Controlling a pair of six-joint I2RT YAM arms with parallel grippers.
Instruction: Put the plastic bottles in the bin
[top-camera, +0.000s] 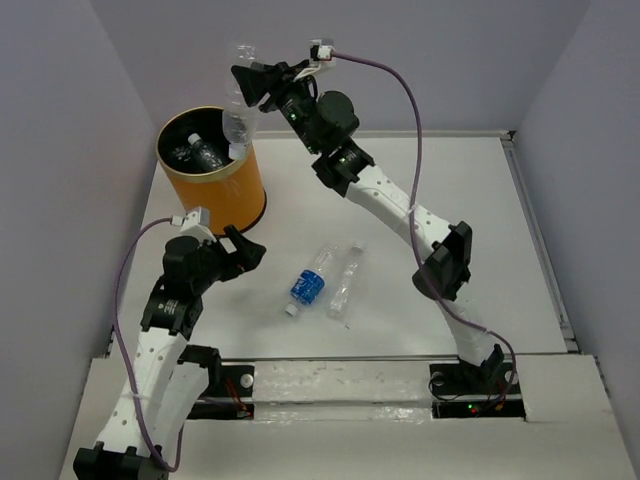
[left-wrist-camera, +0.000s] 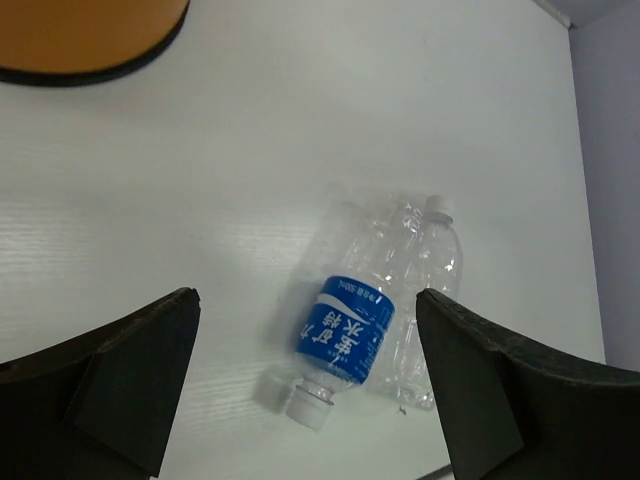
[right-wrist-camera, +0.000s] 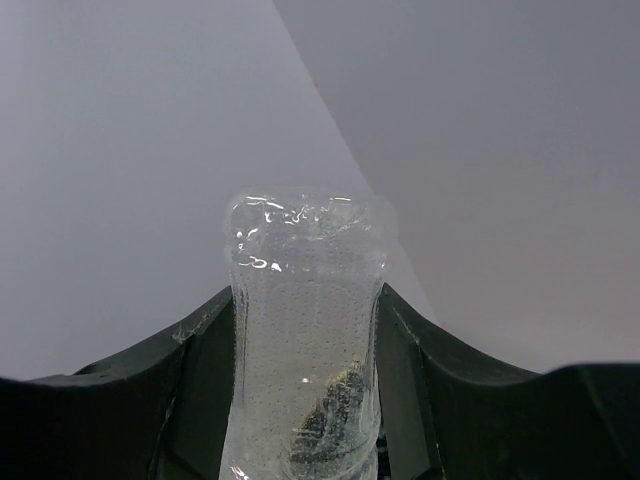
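Now, your right gripper (top-camera: 241, 86) pinches a bottle (top-camera: 236, 125) upright. The bin (top-camera: 215, 195) lies below it, the bottle's low end near the rim. Shift toward the bin's middle before releasing. Your left gripper (top-camera: 248, 250) gapes wide above the labelled bottle (left-wrist-camera: 345, 335).
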